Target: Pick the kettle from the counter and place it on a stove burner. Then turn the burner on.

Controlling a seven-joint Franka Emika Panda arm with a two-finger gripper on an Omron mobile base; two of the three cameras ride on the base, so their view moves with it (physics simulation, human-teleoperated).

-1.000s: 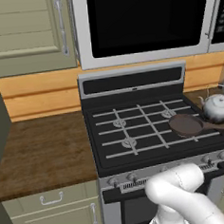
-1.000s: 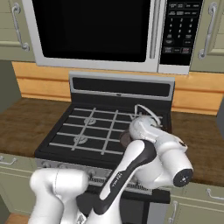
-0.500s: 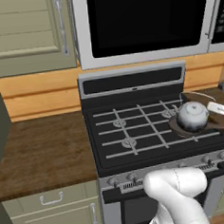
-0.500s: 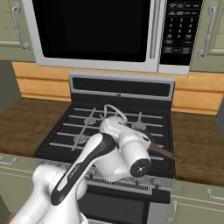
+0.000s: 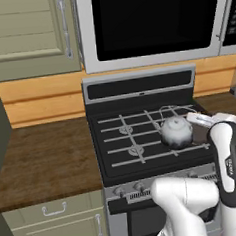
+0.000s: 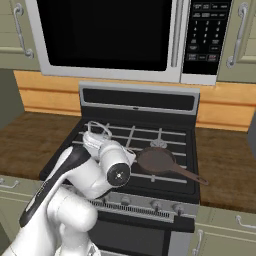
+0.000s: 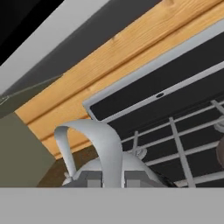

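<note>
The small squat glossy white-silver kettle [image 5: 176,132] is hanging upright at centre right of the left base view, over the right half of the black cooktop with light-grey grate bars [image 5: 141,138], its thin arched wire handle [image 7: 94,146] running up into the two-finger gripper [image 7: 109,178]. The jaws are pinching that handle. I cannot tell which way its spout is pointing. Half a second ago it was sitting further right in that view, above the dark brown long-handled frying pan [image 6: 160,161]; it is now nearer the stove's middle. The dark wood-grain counter [image 5: 43,161] is lying at the left
</note>
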